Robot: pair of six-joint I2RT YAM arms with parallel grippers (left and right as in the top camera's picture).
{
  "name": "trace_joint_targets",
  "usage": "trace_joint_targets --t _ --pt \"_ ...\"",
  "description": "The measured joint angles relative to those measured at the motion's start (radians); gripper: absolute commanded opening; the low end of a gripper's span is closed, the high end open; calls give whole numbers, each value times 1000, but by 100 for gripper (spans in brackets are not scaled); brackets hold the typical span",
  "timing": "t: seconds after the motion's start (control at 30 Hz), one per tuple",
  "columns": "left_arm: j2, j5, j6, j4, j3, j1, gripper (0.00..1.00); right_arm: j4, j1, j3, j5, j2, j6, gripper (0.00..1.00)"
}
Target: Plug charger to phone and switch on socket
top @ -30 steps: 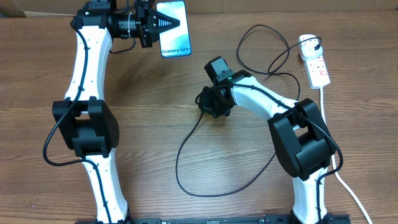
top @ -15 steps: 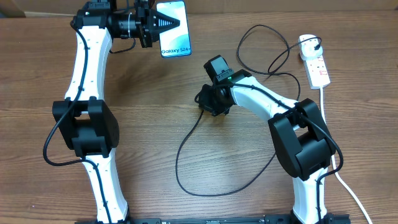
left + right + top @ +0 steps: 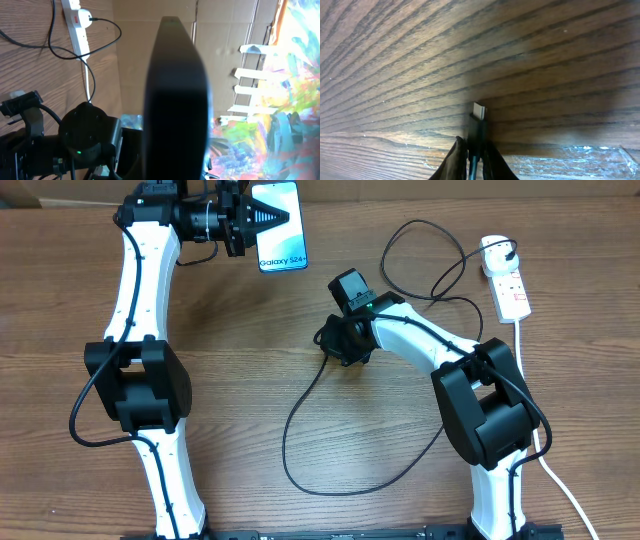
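Right pincer [image 3: 474, 146] shifted slightly, charger [image 3: 479, 122] tip pinched between its fingers [image 3: 453, 159]

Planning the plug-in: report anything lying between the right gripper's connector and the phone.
Nothing visible. Only bare table lies between the charger tip in the right gripper and the phone in the left gripper.

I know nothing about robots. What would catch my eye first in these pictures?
The bright blue-white phone at the top of the overhead view, clamped in the left gripper, stands out first. Near the middle, the right gripper pinches the charger just behind its small connector tip, over the wooden table. Its thin black cable loops across the wood to the white socket at the right edge.
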Motion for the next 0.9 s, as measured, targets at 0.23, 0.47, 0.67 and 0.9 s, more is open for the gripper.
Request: trace_joint_targets --t 0.23,0.47,0.67,0.9 --pt "0 0 0 0 0 0 4 0 0 0 2 0 0 4" --pt "0 0 0 0 0 0 4 6 -6 0 -60 0 -10 4" --pt "0 1 0 0 0 0 4 -7 -28 0 -267 -6 -66 4" --pt "0 3 0 0 0 0 4 -68 -80 0 -587 -151 -195 4"
